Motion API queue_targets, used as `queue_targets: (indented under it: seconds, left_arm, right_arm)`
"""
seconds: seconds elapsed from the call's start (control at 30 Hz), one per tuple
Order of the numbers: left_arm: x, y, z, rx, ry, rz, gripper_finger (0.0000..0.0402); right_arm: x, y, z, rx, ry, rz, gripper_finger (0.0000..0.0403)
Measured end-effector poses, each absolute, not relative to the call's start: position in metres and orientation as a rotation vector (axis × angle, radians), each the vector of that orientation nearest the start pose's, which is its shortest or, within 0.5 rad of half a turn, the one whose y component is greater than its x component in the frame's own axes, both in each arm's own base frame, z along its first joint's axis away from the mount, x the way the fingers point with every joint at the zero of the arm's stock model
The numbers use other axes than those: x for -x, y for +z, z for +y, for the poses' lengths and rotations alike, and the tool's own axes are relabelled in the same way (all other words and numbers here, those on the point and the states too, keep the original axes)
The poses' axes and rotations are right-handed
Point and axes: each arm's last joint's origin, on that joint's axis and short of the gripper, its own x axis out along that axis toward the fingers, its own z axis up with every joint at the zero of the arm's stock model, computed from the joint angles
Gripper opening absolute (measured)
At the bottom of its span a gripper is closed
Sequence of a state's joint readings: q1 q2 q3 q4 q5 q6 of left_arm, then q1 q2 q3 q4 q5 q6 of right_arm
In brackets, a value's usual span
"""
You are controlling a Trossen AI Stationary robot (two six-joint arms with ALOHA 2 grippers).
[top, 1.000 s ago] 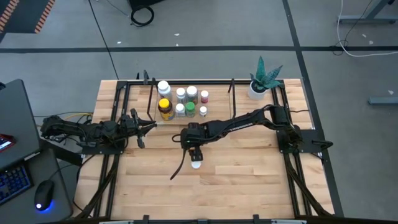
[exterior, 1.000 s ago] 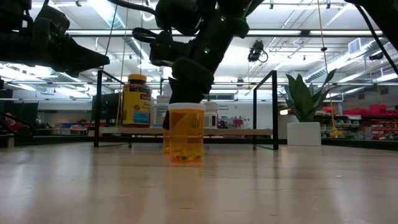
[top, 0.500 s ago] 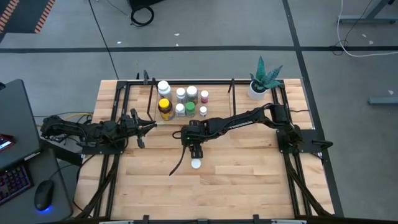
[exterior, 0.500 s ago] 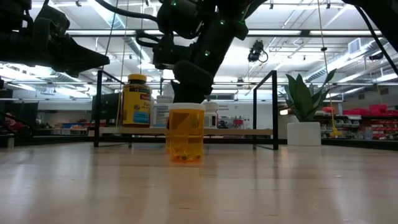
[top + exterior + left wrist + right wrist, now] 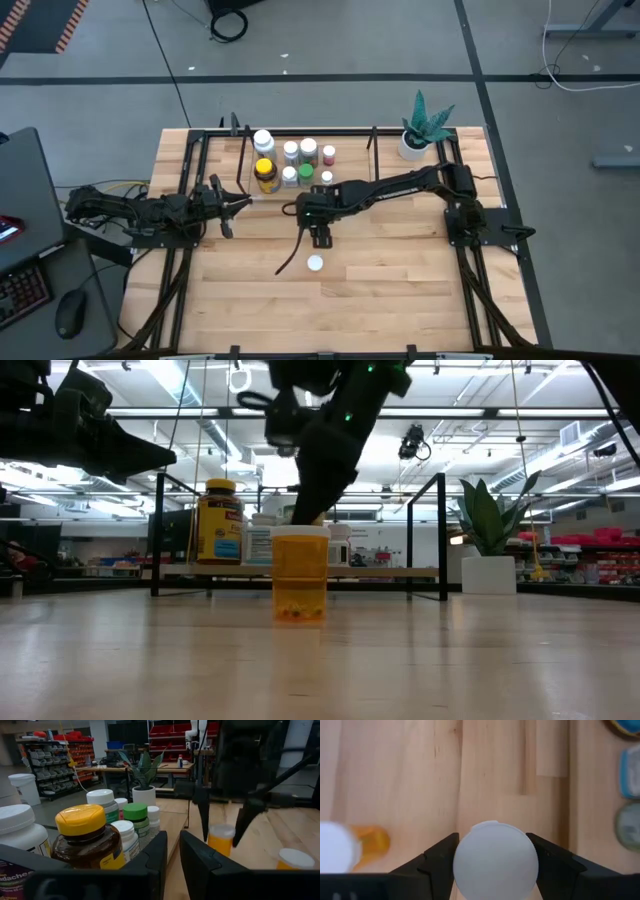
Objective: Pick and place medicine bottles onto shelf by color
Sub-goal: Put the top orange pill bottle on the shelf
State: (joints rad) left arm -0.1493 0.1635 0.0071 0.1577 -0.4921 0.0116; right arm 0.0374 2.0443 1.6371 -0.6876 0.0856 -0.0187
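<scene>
My right gripper [image 5: 320,237] hangs over the table's middle, just near of the shelf [image 5: 345,190], shut on a small orange bottle with a white cap [image 5: 495,862]. A second orange bottle with a white cap [image 5: 315,263] stands on its base on the table, nearer the near edge. It fills the front of the low view [image 5: 300,575] and hides the held bottle there. Several bottles stand on the shelf, among them the amber one with a yellow cap [image 5: 265,172]. My left gripper [image 5: 238,205] waits, shut, at the shelf's left end. My right gripper holds the orange bottle by its white cap [image 5: 462,865], pinched between the two fingers [image 5: 440,857], which come from above and point down. The bottle stays upright. In the left wrist view its cap [image 5: 221,830] sits higher than the standing bottle's cap [image 5: 296,857]; its base is hidden.
A white pot with a green plant [image 5: 420,130] stands at the table's far right corner. Black frame rails [image 5: 190,170] run along both sides of the table. Bare wood lies toward the near edge [image 5: 330,310]. A desk with a mouse [image 5: 68,318] lies left of the table.
My right gripper has risen and moved toward the far edge, toward the shelf, away from the white-capped bottle that stays standing on the table. That bottle's cap now shows fully in the high view.
</scene>
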Motion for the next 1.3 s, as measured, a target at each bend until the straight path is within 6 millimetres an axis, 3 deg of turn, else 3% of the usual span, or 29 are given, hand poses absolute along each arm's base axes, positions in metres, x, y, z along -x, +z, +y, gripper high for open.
queue_targets:
  seconds: [0.3,0.6,1.17,1.3]
  left_arm:
    - [-0.105,0.168,-0.002,-0.011,0.343,-0.001,0.0063]
    - [-0.105,0.168,-0.002,-0.01,0.343,-0.001,0.0056]
    - [-0.105,0.168,-0.002,-0.01,0.343,-0.001,0.0055]
    - [-0.105,0.168,-0.002,-0.01,0.343,-0.001,0.0059]
  right_arm:
    - [-0.404,0.257,0.005,0.064,-0.062,1.102,0.0233]
    - [-0.38,0.293,-0.035,0.065,-0.18,1.067,0.0234]
    - [-0.346,0.295,-0.144,-0.021,-0.387,1.125,0.0234]
    - [-0.342,0.286,-0.163,-0.062,-0.409,1.082,0.0234]
